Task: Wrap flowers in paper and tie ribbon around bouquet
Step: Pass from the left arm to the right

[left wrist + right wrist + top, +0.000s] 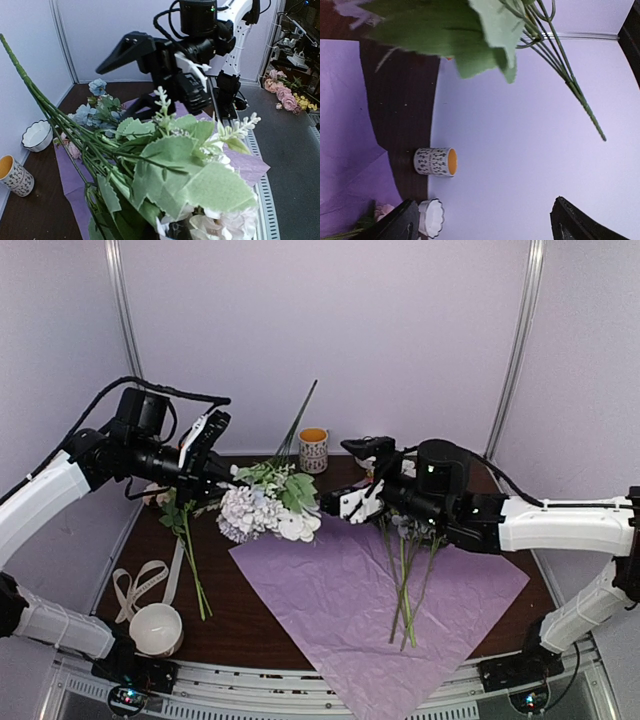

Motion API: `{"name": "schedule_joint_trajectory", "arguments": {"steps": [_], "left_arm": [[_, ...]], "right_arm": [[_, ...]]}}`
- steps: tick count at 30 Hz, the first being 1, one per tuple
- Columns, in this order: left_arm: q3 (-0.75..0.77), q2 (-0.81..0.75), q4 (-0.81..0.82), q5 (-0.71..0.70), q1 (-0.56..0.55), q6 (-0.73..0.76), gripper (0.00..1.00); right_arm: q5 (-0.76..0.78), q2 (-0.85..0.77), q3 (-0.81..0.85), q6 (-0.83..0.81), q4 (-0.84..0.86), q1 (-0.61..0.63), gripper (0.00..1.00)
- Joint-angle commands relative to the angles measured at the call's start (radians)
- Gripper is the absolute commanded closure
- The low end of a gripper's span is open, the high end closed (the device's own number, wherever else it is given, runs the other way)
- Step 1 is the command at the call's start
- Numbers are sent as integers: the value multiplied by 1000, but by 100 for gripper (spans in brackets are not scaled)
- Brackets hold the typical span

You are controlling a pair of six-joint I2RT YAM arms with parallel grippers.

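The left pincer (220, 472) is gripping the flowers (262, 510) above the paper (340, 610); the right pincer (355, 480) is gaping empty. Passing them to the right pincer is probably coming next.

Table (250, 625): we see a dark brown wooden top.
Paper (340, 620): we find the lilac sheet spread over the middle and right, its near corner reaching past the front edge.
Ribbon (140, 585): looped at near left, just beside the bowl.
Bowl (156, 629): white, upright.
Cup (313, 450): patterned, upright at the back.
Loose flower stem (192, 570): we see it lying left of the paper.
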Motion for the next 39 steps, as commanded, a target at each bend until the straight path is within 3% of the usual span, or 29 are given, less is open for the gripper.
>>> {"name": "schedule_joint_trajectory", "arguments": {"steps": [1, 9, 16, 17, 23, 25, 39], "left_arm": [[8, 14, -60, 65, -13, 17, 100], [10, 39, -144, 106, -30, 61, 100], [17, 57, -182, 156, -47, 103, 100], [20, 61, -190, 152, -50, 107, 100], [18, 68, -200, 165, -51, 113, 100], [20, 67, -200, 168, -52, 116, 100], [72, 61, -339, 206, -57, 243, 100]], "right_arm": [[55, 94, 129, -322, 290, 5, 7], [-15, 254, 151, -535, 474, 5, 6], [-105, 303, 200, -585, 435, 3, 10], [-110, 309, 206, -590, 427, 3, 13], [-116, 321, 207, -581, 429, 3, 55], [-113, 323, 206, -585, 427, 6, 63], [-143, 325, 216, -662, 344, 7, 60]]}}
